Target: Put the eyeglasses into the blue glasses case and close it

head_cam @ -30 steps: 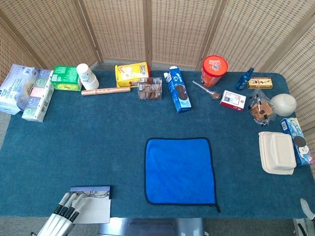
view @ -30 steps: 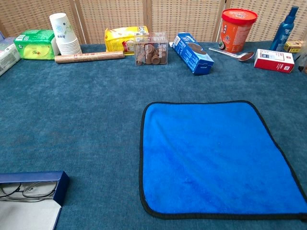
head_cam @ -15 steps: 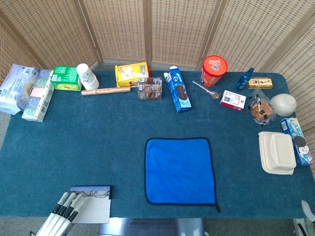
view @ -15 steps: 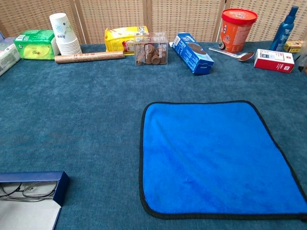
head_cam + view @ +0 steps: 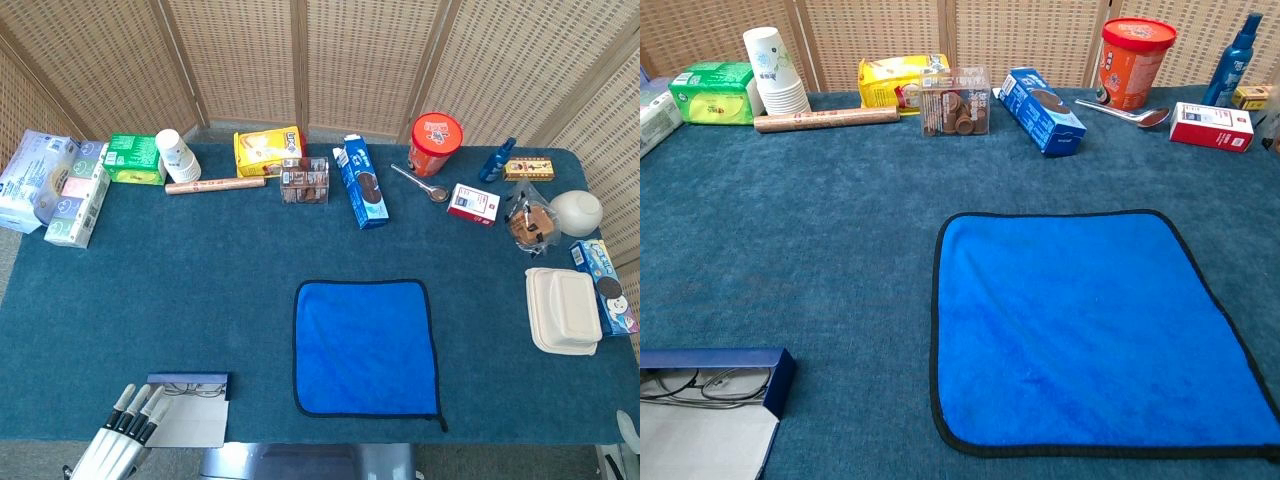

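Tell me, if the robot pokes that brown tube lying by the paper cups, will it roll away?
Probably, yes. The brown tube is round and lies on its side, so a sideways poke would likely roll it. The carpet-like table cover may slow it quickly. It looks thin and is likely light, and the stack of paper cups at one end could block it.

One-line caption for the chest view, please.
Thin wire-framed eyeglasses lie inside the open blue rectangular glasses case at the table's near left corner, beside a blue black-edged cloth.

One blue cloth point(image 5: 364, 346), one glasses case point(image 5: 710, 372), one eyeglasses point(image 5: 702, 384), one spoon point(image 5: 420, 183).
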You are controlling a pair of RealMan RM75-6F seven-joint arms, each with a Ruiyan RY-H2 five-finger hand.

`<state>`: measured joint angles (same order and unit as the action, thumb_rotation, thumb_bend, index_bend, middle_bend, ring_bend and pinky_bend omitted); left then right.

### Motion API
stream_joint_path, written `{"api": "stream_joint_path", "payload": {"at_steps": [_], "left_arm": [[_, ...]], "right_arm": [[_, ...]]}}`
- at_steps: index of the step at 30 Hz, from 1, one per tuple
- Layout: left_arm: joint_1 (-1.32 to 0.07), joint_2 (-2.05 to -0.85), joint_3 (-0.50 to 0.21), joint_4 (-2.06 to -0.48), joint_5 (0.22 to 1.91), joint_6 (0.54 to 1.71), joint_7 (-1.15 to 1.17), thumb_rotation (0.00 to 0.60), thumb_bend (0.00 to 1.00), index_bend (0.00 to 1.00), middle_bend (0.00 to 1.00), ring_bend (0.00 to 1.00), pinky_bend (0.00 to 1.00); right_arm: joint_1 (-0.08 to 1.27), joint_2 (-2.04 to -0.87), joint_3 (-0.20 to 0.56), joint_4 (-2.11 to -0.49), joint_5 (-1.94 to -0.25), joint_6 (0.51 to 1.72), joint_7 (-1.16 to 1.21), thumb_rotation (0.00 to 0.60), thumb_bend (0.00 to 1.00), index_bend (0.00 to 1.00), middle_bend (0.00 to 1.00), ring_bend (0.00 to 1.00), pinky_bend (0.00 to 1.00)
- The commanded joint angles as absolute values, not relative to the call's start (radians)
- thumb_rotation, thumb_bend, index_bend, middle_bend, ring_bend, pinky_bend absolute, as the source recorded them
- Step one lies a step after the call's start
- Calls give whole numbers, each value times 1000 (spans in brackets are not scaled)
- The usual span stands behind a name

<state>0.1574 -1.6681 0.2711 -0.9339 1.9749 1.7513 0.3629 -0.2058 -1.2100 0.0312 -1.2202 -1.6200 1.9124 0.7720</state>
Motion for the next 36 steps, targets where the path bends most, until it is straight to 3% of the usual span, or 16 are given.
{"api": "stream_joint_path", "payload": {"at_steps": [1, 6, 24, 36], "left_arm": [[145, -1657, 258, -972, 1971, 1752, 365, 543, 232, 15, 19, 0, 28], [132, -1635, 245, -1056, 1941, 1720, 342, 542, 231, 71, 30, 0, 36], [106, -1591, 230, -1262, 1838, 1573, 316, 539, 238, 424, 100, 0, 44], [94, -1593, 211, -1284, 1823, 1556, 318, 543, 250, 588, 147, 0, 74]], "right_arm": [[-208, -1211, 32, -1217, -1619, 1913, 775, 338, 329, 6, 126, 0, 69], [-211, -1215, 32, -1211, -1617, 1911, 778, 339, 328, 7, 125, 0, 70], [-219, -1205, 35, -1224, -1617, 1913, 769, 340, 328, 4, 125, 0, 81], [-221, -1204, 38, -1226, -1612, 1908, 776, 341, 326, 2, 125, 0, 92]]}}
